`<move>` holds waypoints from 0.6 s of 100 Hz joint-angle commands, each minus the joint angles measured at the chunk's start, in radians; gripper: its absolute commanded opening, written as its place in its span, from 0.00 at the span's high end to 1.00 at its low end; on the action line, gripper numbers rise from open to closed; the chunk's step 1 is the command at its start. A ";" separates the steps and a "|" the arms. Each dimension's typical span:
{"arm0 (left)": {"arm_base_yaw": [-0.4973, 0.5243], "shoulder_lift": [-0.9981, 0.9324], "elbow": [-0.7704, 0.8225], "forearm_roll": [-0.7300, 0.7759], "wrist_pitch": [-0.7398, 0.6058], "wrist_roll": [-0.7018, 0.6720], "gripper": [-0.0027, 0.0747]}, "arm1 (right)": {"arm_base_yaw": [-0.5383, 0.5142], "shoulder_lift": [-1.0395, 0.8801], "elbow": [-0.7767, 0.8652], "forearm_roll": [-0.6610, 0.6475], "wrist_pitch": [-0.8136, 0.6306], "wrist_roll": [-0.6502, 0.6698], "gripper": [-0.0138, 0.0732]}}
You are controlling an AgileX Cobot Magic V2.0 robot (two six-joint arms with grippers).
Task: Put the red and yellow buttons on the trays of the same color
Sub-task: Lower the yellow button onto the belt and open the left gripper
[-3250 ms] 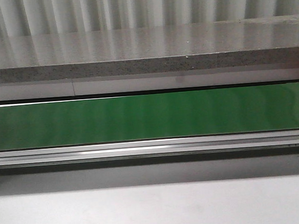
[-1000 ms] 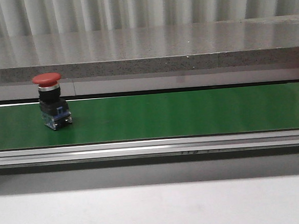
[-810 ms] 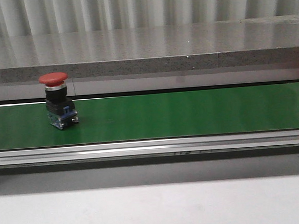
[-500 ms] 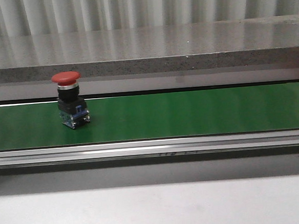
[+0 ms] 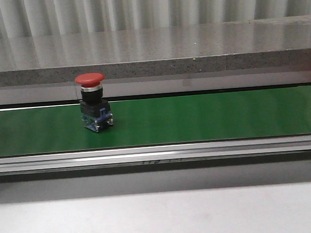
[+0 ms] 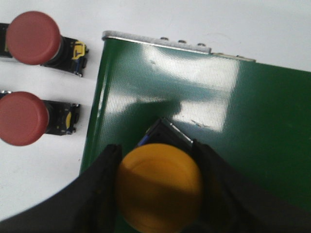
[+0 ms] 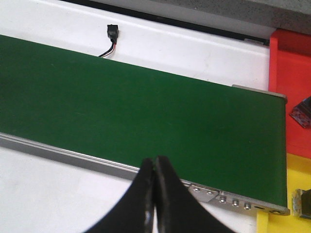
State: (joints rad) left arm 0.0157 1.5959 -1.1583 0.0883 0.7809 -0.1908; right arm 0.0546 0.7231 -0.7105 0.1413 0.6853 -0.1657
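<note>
Yellow plastic, domed and mushroom-shaped, the cap of a yellow push button (image 6: 159, 187) is sitting pinched between the two black fingers (image 6: 104, 194) of the left hand (image 6: 158, 191), directly under the wrist and over the near end of the glossy green conveyor belt (image 6: 233, 121). Just beyond the belt's end from this hand, two red mushroom-capped push buttons (image 6: 30, 31) (image 6: 22, 119) are standing upright on the white table (image 6: 48, 174), waiting. Judging from this, the step in hand is setting the yellow one on the belt: it should be lowered until its black base is resting flat, well inside the belt's edge, before the fingers part, so it is not tipping.

Further along, an upright red push button with a black and blue base (image 5: 93, 102) is standing on the belt in the front view. The right hand (image 7: 154, 182) is hovering with its dark fingers pressed together over the belt's front rail (image 7: 97, 164), near the far end. Beside that end the red tray (image 7: 290, 87) and the yellow tray (image 7: 284, 194) are lying side by side, something dark resting in each. This hand probably needs to be spreading its fingers before the red button arrives.
</note>
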 commanded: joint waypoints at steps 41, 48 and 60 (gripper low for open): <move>-0.008 -0.020 -0.029 -0.079 -0.006 0.109 0.04 | 0.002 -0.005 -0.023 0.002 -0.058 -0.011 0.92; -0.008 -0.027 -0.029 -0.100 -0.006 0.131 0.11 | 0.002 -0.005 -0.023 0.002 -0.058 -0.011 0.92; -0.034 -0.070 -0.029 -0.111 -0.010 0.152 0.14 | 0.002 -0.005 -0.023 0.002 -0.058 -0.011 0.92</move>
State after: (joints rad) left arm 0.0031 1.5982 -1.1642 0.0000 0.7913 -0.0621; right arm 0.0546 0.7231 -0.7105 0.1413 0.6853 -0.1657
